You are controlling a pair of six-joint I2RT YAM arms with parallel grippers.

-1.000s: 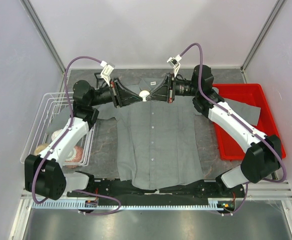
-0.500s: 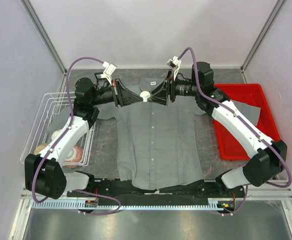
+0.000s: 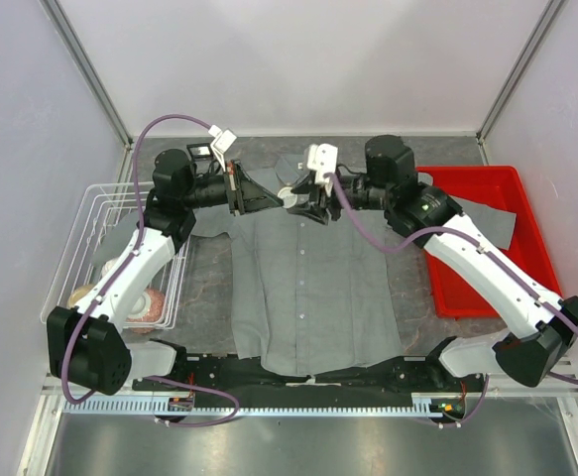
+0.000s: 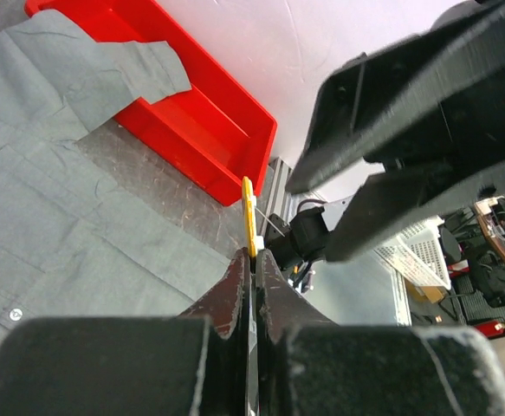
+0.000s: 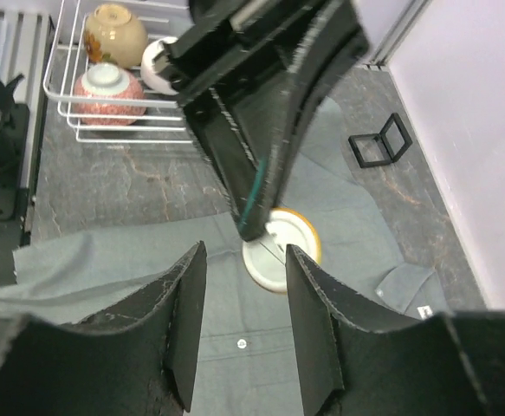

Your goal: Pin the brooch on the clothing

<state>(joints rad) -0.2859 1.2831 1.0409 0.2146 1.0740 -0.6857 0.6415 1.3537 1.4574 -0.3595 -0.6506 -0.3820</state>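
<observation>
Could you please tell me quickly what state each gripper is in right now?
Left gripper: shut on the small round white brooch with a gold rim.
Right gripper: open, holding nothing.

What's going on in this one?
The left gripper is shut on the small round brooch with an orange-gold rim and holds it above the collar end of the grey button-front shirt, which lies spread flat on the table. The right gripper faces it, open and close to the brooch but not gripping it. The brooch is not yet pinned to the shirt.
</observation>
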